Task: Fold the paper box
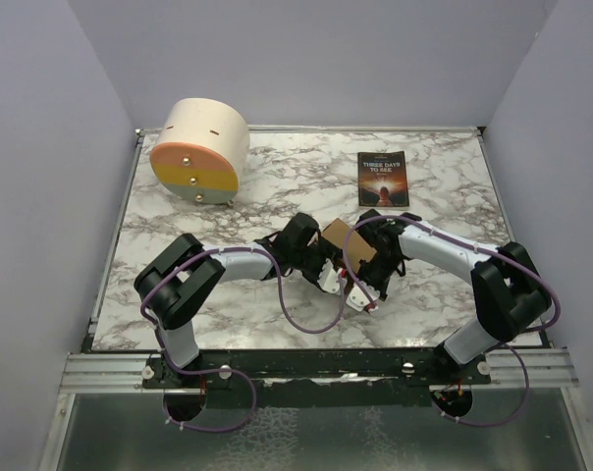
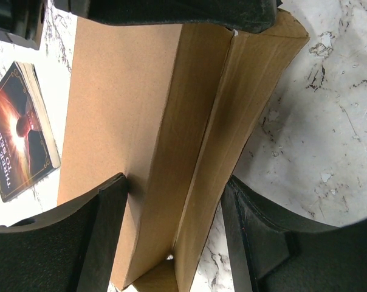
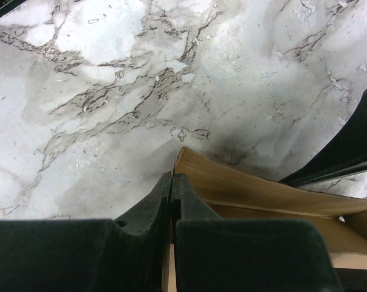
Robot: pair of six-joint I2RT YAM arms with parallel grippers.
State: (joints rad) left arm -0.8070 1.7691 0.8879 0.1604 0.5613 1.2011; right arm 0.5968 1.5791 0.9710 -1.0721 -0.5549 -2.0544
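I am clamping the likely light, stiff paper box [image 1: 348, 242] across its walls in my left gripper [image 2: 174, 185]; at five o'clock, my right gripper [image 3: 172, 179] is pinching its creasable edge.

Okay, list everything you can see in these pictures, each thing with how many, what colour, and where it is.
paper box: one, brown cardboard, partly folded, held between both grippers over the table's middle.
book: one, dark cover, flat on the table beyond the box.
cylinder: one, cream with orange-yellow face, far left corner.
table: one, white marble with grey veins.
left arm, right arm: black and white, purple cables, bolted at the near edge.
left gripper: one, black, fingers clamped either side of the box.
right gripper: one, black, pinched shut on a box edge.
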